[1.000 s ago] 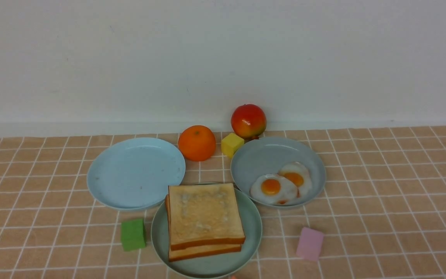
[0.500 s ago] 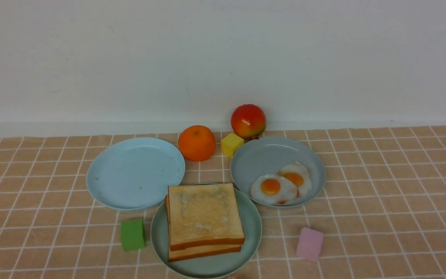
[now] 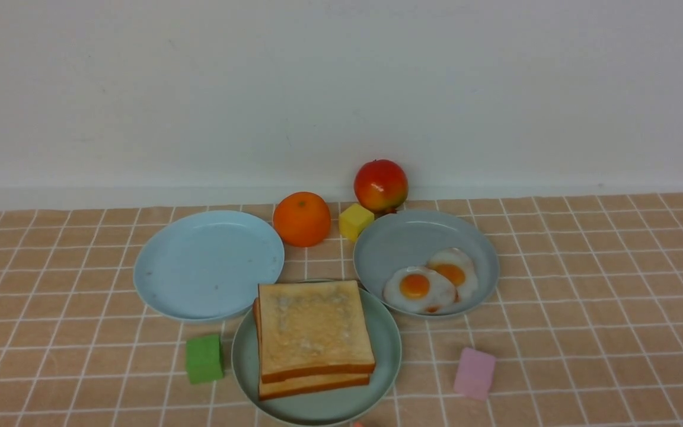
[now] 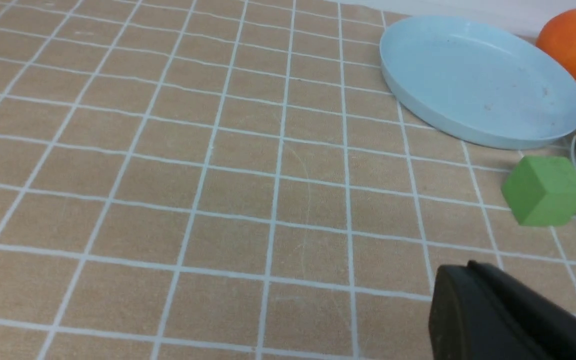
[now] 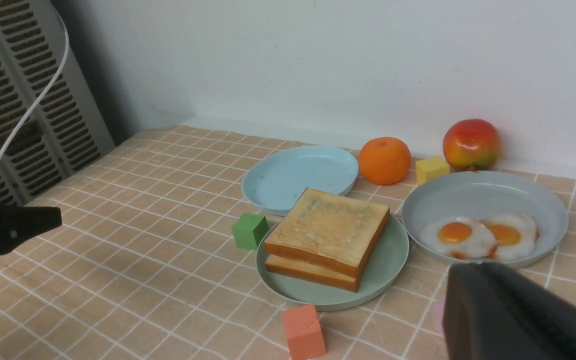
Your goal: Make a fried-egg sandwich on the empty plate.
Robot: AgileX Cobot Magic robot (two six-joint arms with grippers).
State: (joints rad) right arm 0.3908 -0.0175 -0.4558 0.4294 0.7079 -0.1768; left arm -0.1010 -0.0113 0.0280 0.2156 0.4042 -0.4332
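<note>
Two golden-brown toast slices (image 3: 315,329) lie stacked on the mint-green plate (image 3: 386,350) at the front centre. I see no egg between them in the right wrist view (image 5: 328,232). Two glossy fried eggs (image 3: 418,287) with orange yolks lie on the grey-blue plate (image 3: 412,237) at the right. Neither gripper shows in the front view. My left gripper (image 4: 468,267) is shut and empty, low over the tablecloth left of the plates. My right gripper (image 5: 473,267) is shut and empty, high above the table, well in front of the grey-blue plate (image 5: 483,200).
A bare sky-blue plate (image 3: 208,264) sits at the left. An orange (image 3: 301,218), a yellow cube (image 3: 355,220) and a red apple (image 3: 380,185) stand behind the plates. A green cube (image 3: 204,358), a pink block (image 3: 475,372) and an orange-red block (image 5: 304,331) lie round the mint-green plate.
</note>
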